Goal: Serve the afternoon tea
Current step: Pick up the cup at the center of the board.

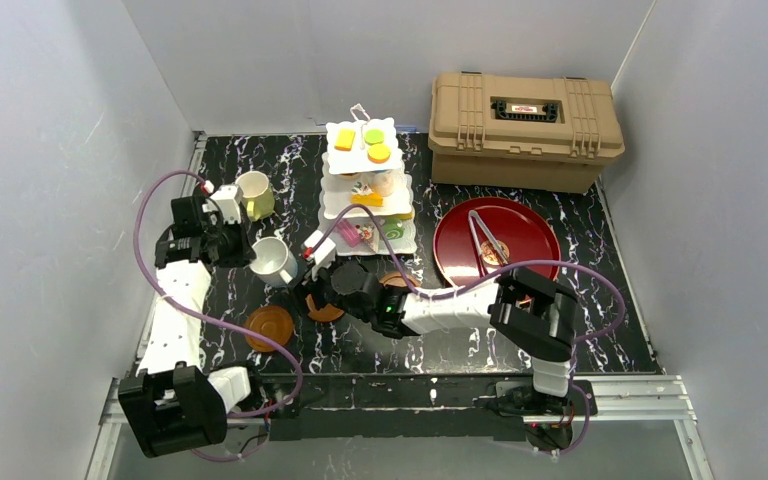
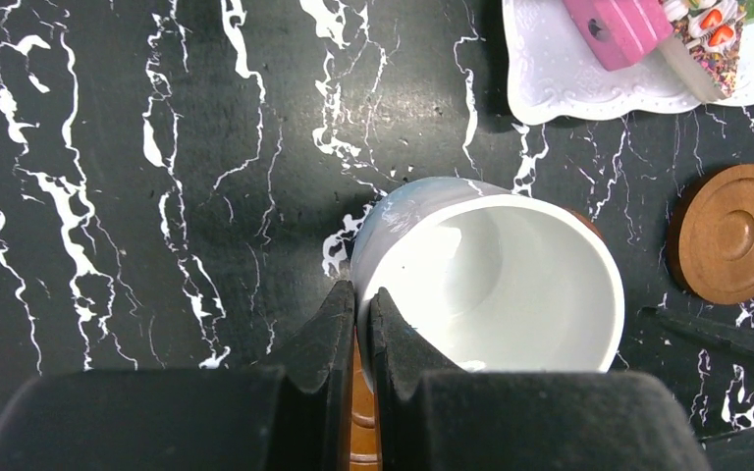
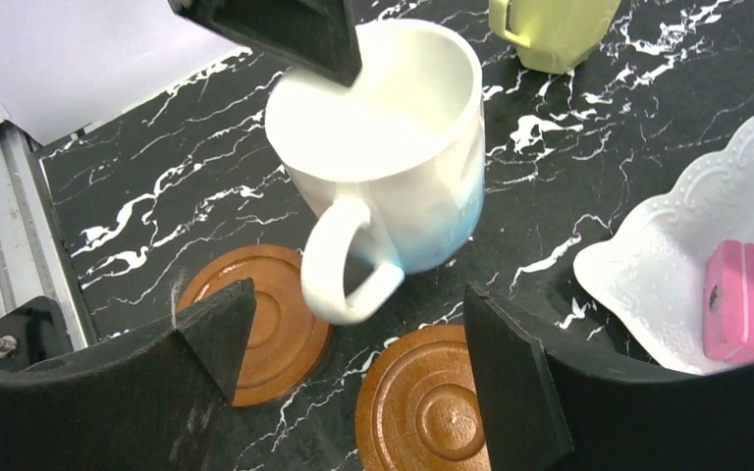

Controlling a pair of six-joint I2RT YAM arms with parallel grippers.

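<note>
Pinching white mug (image 2: pixel 491 285) rim, left pincer (image 2: pixel 361 296); right wrist shows handle (image 3: pixel 322 260).

Black marbled table (image 1: pixel 360 345); on it cake stand (image 1: pixel 335 205), tan case (image 1: pixel 525 130), red plate (image 1: pixel 530 235), yellow-green mug (image 1: pixel 256 193), brown coasters (image 1: pixel 270 326)

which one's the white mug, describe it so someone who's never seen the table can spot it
Start at the white three-tier cake stand in the middle of the black marbled table. Left of it are two mugs; the white mug is the nearer one, tilted, its rim pinched by the left gripper. The other, the yellow-green mug, sits farther back and nothing holds it.
</note>
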